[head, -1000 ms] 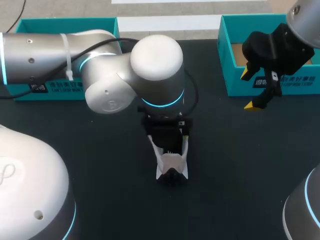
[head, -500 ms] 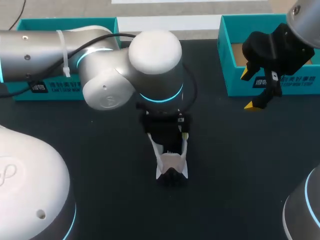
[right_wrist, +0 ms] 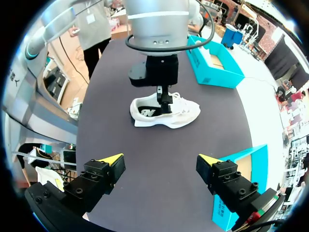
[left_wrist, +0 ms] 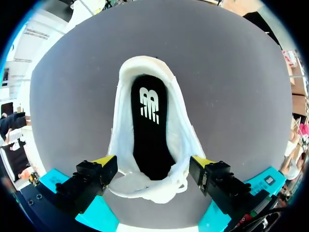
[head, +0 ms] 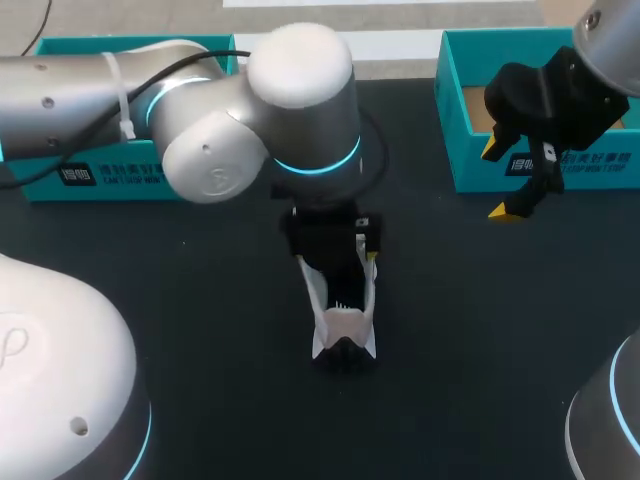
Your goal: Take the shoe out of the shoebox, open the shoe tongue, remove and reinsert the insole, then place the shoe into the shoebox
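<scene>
**Shoe out on the table, left gripper straddling it**

We had the white shoe (head: 343,322) standing on its sole in the middle of the dark table (head: 480,330), outside both teal boxes. That suited work on its inside, since its mouth faced up and could be reached from above. Our left gripper (left_wrist: 153,166) hung straight over it with its fingers spread wide, one yellow tip just beside each flank of the upper near the tongue (left_wrist: 145,188). We could not tell whether the tips brushed the fabric, and nothing was gripped. Seen from the left wrist, the black insole (left_wrist: 149,121) lay flat inside the shoe. We judged the straddle to be a lining-up for reaching into the opening, though we could not say whether the insole awaited removal or was already back in. Our right gripper (head: 503,180) hovered, fingers parted and empty, in front of the right-hand shoebox (head: 452,100), well apart from the shoe. We reckoned it was parked clear of the left arm (head: 200,150) yet close to where the shoe must end up. The other teal box (head: 130,48) sat behind that arm.
</scene>
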